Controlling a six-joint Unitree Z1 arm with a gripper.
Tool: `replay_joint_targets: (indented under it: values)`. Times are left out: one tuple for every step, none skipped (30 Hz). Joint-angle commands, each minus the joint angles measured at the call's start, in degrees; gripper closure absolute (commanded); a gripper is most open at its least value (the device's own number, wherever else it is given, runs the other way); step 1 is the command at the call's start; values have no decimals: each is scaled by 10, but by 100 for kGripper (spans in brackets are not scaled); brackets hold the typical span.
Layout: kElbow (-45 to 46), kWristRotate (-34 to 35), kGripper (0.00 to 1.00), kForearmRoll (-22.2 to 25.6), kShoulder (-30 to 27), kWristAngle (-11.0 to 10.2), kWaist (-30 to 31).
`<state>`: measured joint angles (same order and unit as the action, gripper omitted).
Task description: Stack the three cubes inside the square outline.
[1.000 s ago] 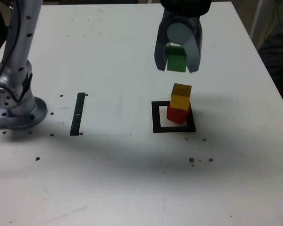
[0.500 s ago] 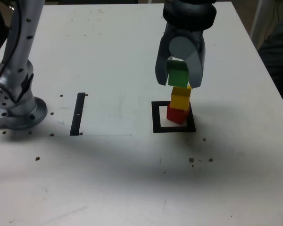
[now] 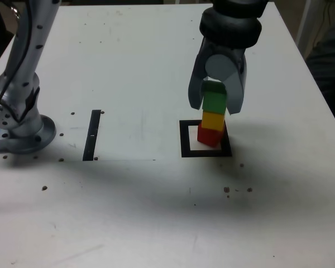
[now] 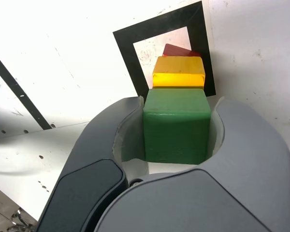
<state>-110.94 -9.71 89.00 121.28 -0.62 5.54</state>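
Observation:
The red cube (image 3: 209,136) sits inside the square outline (image 3: 185,139) with the yellow cube (image 3: 213,120) on top of it. Directly above the yellow cube is the green cube (image 3: 214,102), and my gripper (image 3: 215,105) is shut on it from both sides. In the exterior view the green cube appears to rest on or just above the yellow one. The wrist view shows the green cube (image 4: 176,123) clamped between the grey fingers (image 4: 116,140), the yellow cube (image 4: 178,72) beyond it, a sliver of the red cube (image 4: 176,50) and the square outline (image 4: 130,53).
The arm's base (image 3: 19,131) stands at the exterior view's left. A narrow black strip (image 3: 92,135) lies on the white table (image 3: 128,67) between the base and the outline. Small dark specks dot the tabletop.
The gripper has come down with the green cube, from well above the stack to right over the yellow cube. The red and yellow cubes have not moved.

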Motion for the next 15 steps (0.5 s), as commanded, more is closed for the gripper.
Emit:
replay_joint_targets:
  values:
    - [-2,-2,70,0,2,-2,-1]
    - [-2,-2,70,0,3,-2,-2]
    - [-2,-2,70,-1,3,-4,-2]
    - [-2,-2,70,-2,4,-5,-3]
    - [-1,-3,66,-3,4,-6,-4]
    - [0,-4,61,-3,5,-6,-5]
    - [0,-6,52,-4,5,-7,-6]
    - [1,-7,42,-5,6,-7,-6]
    - [2,-8,32,-6,6,-7,-7]
    - [3,-10,21,-6,6,-7,-8]
    - [4,-11,12,-7,6,-7,-8]
    - [5,-12,6,-8,6,-7,-9]
    - [7,-12,2,-9,6,-8,-9]
    - [8,-12,1,-10,6,-8,-10]
    - [9,-13,0,-11,6,-8,-11]
